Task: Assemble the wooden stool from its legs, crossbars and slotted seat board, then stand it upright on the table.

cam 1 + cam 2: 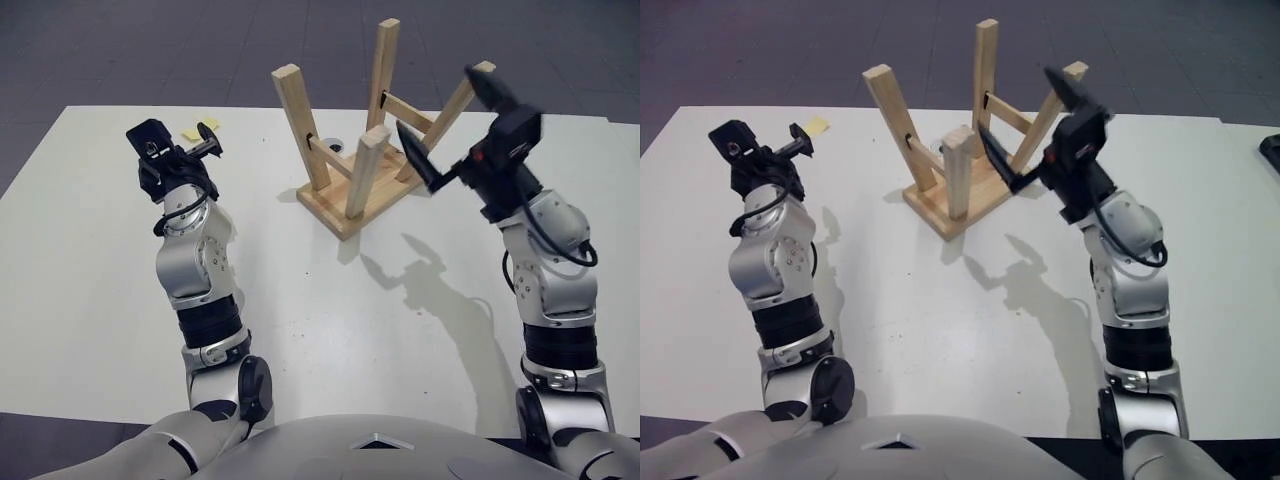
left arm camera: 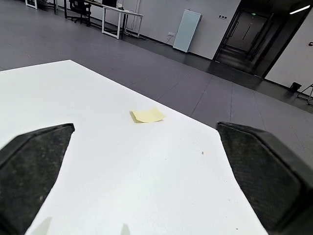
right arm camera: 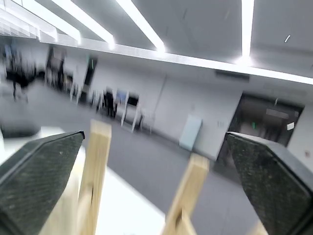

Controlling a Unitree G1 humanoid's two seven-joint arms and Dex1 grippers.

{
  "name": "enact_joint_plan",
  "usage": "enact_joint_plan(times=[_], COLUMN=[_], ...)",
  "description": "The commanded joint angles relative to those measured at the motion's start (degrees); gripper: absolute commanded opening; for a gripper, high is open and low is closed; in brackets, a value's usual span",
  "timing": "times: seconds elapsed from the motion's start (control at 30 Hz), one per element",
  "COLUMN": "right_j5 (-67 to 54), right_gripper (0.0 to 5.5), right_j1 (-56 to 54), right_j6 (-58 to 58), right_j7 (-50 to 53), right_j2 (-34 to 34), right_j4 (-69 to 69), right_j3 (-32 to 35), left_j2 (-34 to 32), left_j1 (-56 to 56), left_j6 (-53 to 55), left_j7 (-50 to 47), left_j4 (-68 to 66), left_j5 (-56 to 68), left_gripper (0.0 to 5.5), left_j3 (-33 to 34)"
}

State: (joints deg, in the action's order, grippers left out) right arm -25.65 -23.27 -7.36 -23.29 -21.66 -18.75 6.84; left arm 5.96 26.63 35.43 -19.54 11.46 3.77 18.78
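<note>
While I hover, stool (image 1: 350, 185): pale smooth wood, square-cut legs up, seat board down near table's (image 1: 100, 260) far edge.
Right gripper (image 1: 436, 98): released, beside legs.
Left gripper (image 1: 180, 145): released, near yellow note (image 2: 146, 115).

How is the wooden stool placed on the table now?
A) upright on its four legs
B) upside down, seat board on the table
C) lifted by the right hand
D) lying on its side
B: the seat board rests on the table and the legs point up.
</note>
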Motion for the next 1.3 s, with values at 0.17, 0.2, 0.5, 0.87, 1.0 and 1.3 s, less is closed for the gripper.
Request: enact_joint_plan(times=[0.17,0.2,0.5,0.87,1.0,1.3], right_j5=[15.0,18.2,40.6,44.0,39.7,23.5], right_gripper=[5.35,5.35,5.35,5.35,5.35,5.35], right_j1=[-14.5,-15.5,-29.4,-29.7,-25.5,-7.0], right_j6=[-1.3,-0.2,15.5,43.2,48.5,36.6], right_j7=[27.7,28.5,35.1,21.8,11.5,-4.4], right_j2=[-4.2,-4.7,-4.1,-9.5,-11.6,-13.7], right_j4=[26.9,31.8,73.4,77.6,69.4,34.8], right_j3=[11.2,9.1,-8.0,-14.8,-14.5,-11.6], left_j2=[-5.4,-6.6,-10.0,-11.7,-12.7,-14.0], left_j1=[3.2,4.5,13.5,6.6,7.1,2.3], left_j6=[-3.6,-5.2,-14.1,-12.2,-12.9,-10.5], left_j7=[6.3,8.0,16.3,14.1,14.8,16.3], left_j4=[-6.3,-8.7,-26.3,-17.8,-18.7,-12.8], left_j5=[1.5,1.1,-5.1,-4.1,-4.1,-3.8], left_gripper=[5.40,5.40,5.40,5.40,5.40,5.40], left_j3=[-2.1,-3.2,-15.4,-11.6,-11.6,-10.9])
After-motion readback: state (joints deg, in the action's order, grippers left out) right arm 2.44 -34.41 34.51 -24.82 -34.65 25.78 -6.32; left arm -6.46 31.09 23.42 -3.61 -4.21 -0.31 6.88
